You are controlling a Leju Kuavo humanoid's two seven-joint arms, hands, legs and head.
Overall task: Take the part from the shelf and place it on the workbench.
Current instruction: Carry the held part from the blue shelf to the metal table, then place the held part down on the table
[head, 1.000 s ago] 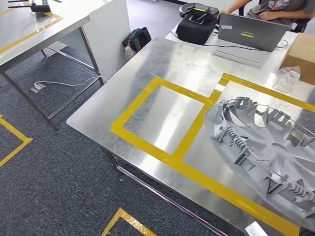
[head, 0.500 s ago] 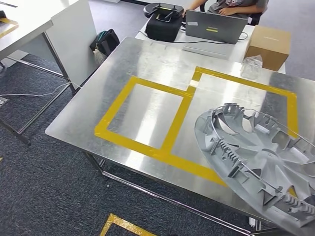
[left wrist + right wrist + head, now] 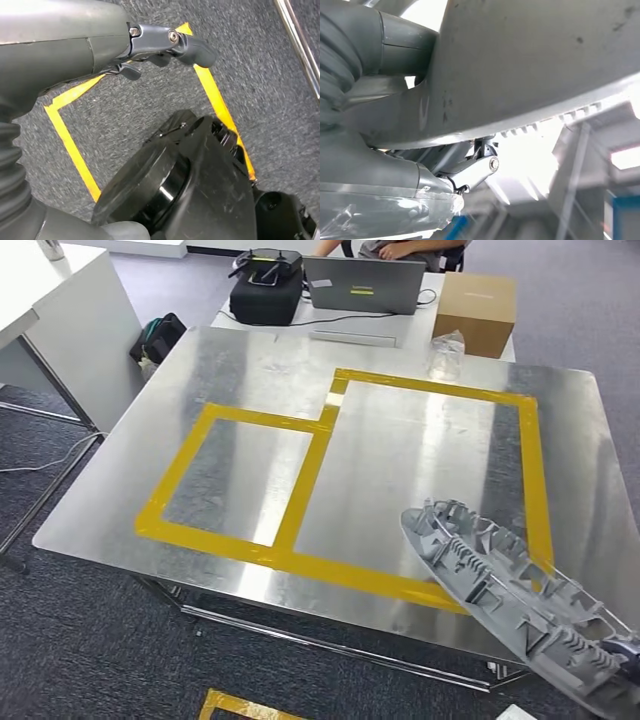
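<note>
One grey wheel-cover part point(image 3: 521, 610) hangs tilted over the near right corner of the metal surface point(image 3: 377, 370), its lower edge cut off by the frame. The right hand point(image 3: 444, 170) holds it from beneath, fingers mostly hidden. The left hand point(image 3: 151, 47) hangs over carpet, fingers apart, holding nothing. Two yellow tape rectangles point(image 3: 302, 560) mark the surface.

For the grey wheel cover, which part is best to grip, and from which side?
Probably the outer rim, from the near right edge. The grey wheel cover is a wide, shallow, tilted disc; its ribbed inside faces up, so only the thin rim fits a hand. The right hand already holds it there.
</note>
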